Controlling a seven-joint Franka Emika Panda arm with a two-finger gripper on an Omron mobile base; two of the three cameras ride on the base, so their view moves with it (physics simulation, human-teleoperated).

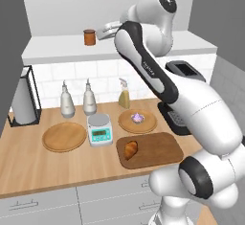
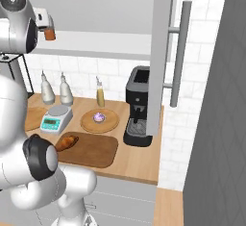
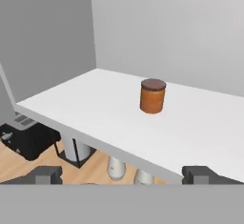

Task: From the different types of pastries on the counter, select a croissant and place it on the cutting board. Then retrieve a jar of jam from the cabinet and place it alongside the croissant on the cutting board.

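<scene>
The jar of jam (image 3: 153, 96), reddish-brown with a dark lid, stands upright on the white shelf of the cabinet (image 3: 95, 104). My gripper (image 3: 124, 175) is open and empty, held level with the shelf's front edge and a short way from the jar. From the left base camera the gripper (image 1: 102, 30) hangs just right of the jar (image 1: 89, 37). The croissant (image 1: 130, 149) lies on the left end of the dark cutting board (image 1: 158, 150) on the counter (image 1: 28, 166). From the right base camera the croissant (image 2: 67, 142) sits on the board (image 2: 93, 151), and the jar (image 2: 50, 34) is beside my hand.
A purple-and-white pastry (image 1: 138, 118) rests on a round wooden plate (image 1: 148, 123). A second round plate (image 1: 64, 136), a scale (image 1: 99, 129), two grey bottles (image 1: 67, 102), a yellow spray bottle (image 1: 124, 95), a paper towel holder (image 1: 24, 99) and a black coffee machine (image 2: 138, 107) stand on the counter.
</scene>
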